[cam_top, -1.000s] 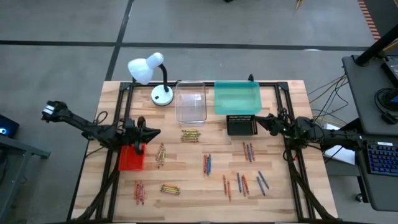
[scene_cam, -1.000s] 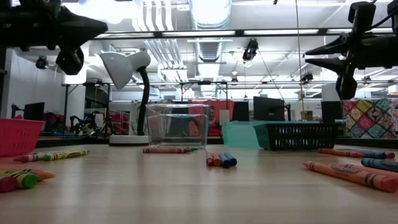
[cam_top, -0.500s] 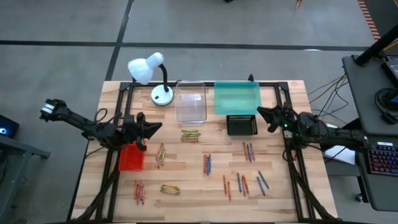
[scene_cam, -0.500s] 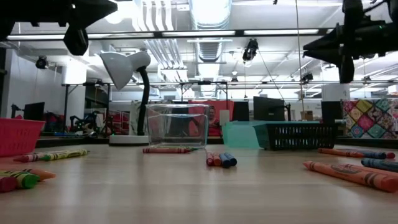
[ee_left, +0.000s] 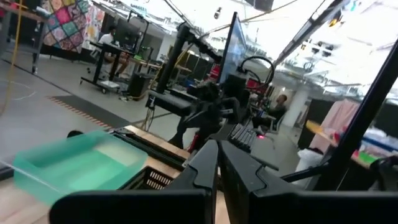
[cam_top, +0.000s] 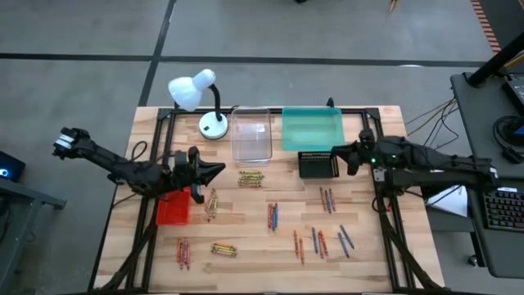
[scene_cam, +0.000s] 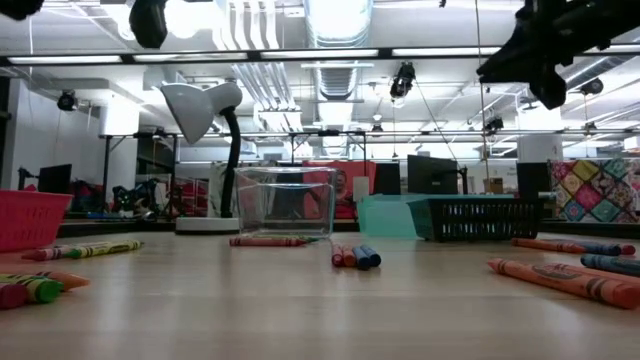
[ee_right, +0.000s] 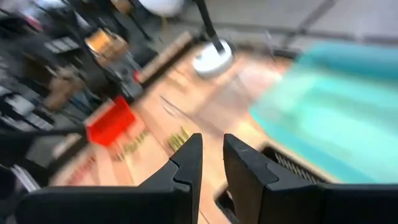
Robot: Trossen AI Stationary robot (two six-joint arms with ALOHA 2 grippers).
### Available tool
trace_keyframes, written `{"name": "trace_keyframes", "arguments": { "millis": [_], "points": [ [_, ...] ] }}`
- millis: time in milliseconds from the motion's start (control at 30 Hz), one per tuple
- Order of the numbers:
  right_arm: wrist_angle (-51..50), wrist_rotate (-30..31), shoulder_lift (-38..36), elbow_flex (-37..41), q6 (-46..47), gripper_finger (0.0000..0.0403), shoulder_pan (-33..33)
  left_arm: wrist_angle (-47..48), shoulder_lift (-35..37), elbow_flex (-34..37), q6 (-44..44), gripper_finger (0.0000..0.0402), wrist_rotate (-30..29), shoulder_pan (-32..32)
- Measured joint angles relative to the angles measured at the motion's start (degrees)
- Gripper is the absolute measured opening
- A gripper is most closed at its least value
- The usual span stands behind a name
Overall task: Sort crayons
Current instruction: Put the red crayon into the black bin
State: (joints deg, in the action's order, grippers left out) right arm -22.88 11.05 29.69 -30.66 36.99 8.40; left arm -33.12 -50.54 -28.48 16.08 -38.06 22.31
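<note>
The crayons (cam_top: 270, 215) lie scattered in small clusters over the near and middle parts of the tabletop (cam_top: 377, 254), all below both grippers and touched by neither. The left gripper (cam_top: 218, 169) hangs above the table near the left edge, its fingers pressed together and empty; a yellow-green cluster (cam_top: 250, 178) lies just ahead of it and another small bunch (cam_top: 212, 203) just nearside of it. The right gripper (cam_top: 335, 154) hovers over the black tray (cam_top: 318, 165) toward the right edge, fingers (ee_right: 186, 163) a little apart with nothing between them; red and blue crayons (cam_top: 328, 199) lie on the wood nearside of it.

A red tray (cam_top: 172, 208) sits under the left arm by the left edge. Farther back stand a clear tray (cam_top: 250, 133) and a teal tray (cam_top: 312, 129) along the far edge, with a white desk lamp (cam_top: 196, 92) at the far left corner.

The surface is pale wooden planking on a black frame. Beyond it the low view shows a workshop with ceiling lights, monitors and a patterned quilt (scene_cam: 590, 190).
</note>
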Motion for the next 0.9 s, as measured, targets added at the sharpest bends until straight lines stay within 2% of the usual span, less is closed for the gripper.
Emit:
{"name": "trace_keyframes", "arguments": {
  "millis": [300,400,700,833,900],
  "points": [
    [-11.1,-1.4,7.2,-4.6,2.9,0.0059,0.0,25.3,0.7,-13.6,3.0,0.0000,-0.2,0.4],
    [-11.6,-4.5,8.5,-4.6,3.1,0.0059,0.0,32.7,0.7,-17.3,3.6,0.0000,-0.3,0.4],
    [-11.4,-17.9,12.4,-4.6,4.4,0.0059,0.0,44.7,0.2,-23.8,3.9,0.0000,-0.1,0.5],
    [-11.2,-18.6,14.3,-4.7,6.5,0.0059,0.0,44.9,0.2,-25.2,-0.3,0.0000,-3.6,0.4],
    [-10.8,-18.6,15.2,-4.6,6.5,0.0059,0.0,45.3,0.2,-26.8,0.3,0.0000,-3.7,0.4]
  ]
}}
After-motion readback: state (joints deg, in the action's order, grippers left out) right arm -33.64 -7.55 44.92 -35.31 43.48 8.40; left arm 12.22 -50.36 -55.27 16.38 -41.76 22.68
